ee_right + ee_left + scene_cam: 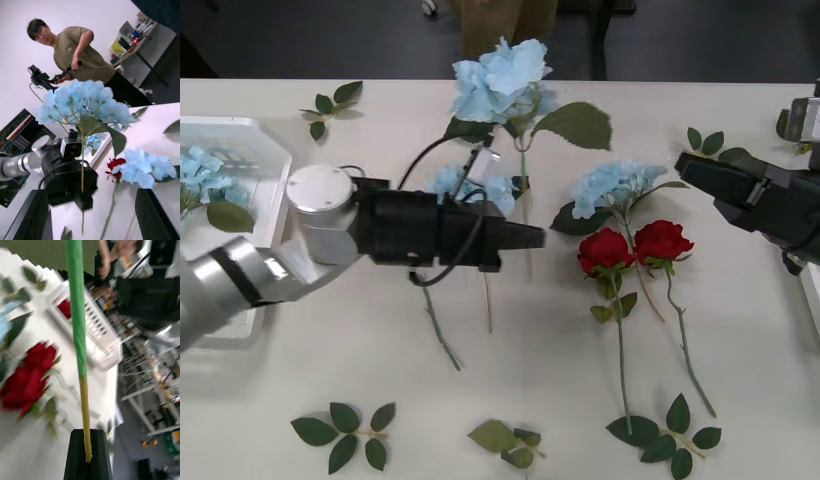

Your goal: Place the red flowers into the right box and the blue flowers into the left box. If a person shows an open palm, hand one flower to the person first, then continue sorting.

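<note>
Blue flower (502,82) upright, its stem pinched in left gripper (530,238).

Matt cloth blue flowers (502,78) (plastic stems); smooth table (510,380).

- Front view looks down from above onto the worktop (510,390).
- Both wrist views look low across it, sharing the red flowers (635,247) with it.

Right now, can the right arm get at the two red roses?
Probably yes. The right end effector hangs open just right of the roses, with bare table between. The left end effector, shut on a blue flower's stem, sits on their other side.
</note>
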Controlling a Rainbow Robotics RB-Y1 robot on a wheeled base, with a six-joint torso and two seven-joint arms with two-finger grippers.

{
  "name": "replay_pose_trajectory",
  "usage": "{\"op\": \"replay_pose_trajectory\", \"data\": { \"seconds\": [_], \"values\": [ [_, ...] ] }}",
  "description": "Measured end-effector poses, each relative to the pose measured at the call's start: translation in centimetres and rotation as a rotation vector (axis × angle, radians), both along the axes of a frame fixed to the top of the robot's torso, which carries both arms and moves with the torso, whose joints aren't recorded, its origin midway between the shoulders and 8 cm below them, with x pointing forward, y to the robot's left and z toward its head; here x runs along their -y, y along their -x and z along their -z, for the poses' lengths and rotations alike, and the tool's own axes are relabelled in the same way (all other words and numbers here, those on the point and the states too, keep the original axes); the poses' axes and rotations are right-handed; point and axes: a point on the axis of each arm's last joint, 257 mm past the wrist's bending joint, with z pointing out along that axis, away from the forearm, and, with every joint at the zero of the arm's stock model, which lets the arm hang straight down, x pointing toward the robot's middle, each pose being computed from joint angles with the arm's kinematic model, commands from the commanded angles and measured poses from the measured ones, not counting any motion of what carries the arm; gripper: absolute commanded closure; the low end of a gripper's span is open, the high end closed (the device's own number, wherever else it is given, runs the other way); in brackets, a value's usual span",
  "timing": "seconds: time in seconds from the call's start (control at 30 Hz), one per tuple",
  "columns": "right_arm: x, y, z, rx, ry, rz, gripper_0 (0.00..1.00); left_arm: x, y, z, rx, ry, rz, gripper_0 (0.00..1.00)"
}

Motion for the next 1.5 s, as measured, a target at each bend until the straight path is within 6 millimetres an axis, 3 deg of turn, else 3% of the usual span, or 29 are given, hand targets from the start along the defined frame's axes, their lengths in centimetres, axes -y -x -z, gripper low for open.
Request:
{"op": "replay_pose_trajectory", "data": {
  "seconds": [0.17, 0.3, 0.47, 0.7, 0.87, 1.07, 1.3, 1.5],
  "values": [
    [1.8, -0.1, 0.2, -0.004, 0.035, 0.036, 0.33, -9.4, -1.1, 1.4, -0.213, -0.193, -0.160, 1.00],
    [2.9, -1.5, 1.0, -0.005, 0.086, 0.104, 0.29, -17.8, -0.6, 1.5, -0.391, -0.345, -0.307, 1.00],
    [4.8, -3.8, 4.7, 0.034, 0.291, 0.214, 0.19, -27.7, 0.4, 1.4, -0.354, -0.560, -0.378, 1.00],
    [8.1, -4.8, 8.4, -0.049, 0.488, 0.281, 0.17, -38.5, 1.5, 0.0, -0.364, -0.778, -0.473, 1.00],
    [9.5, -3.8, 10.5, -0.123, 0.587, 0.264, 0.16, -44.3, 0.2, -2.4, -0.375, -0.830, -0.582, 1.00],
    [11.0, -3.2, 13.2, -0.231, 0.651, 0.291, 0.17, -50.9, -1.1, -3.3, -0.343, -0.927, -0.714, 1.00],
    [10.2, -2.1, 14.4, -0.234, 0.724, 0.273, 0.17, -58.1, -0.9, -3.5, -0.289, -1.012, -0.768, 1.00],
    [9.7, 0.1, 18.8, -0.383, 0.729, 0.301, 0.17, -61.6, -0.1, -3.5, -0.291, -1.033, -0.805, 1.00]
  ]
}}
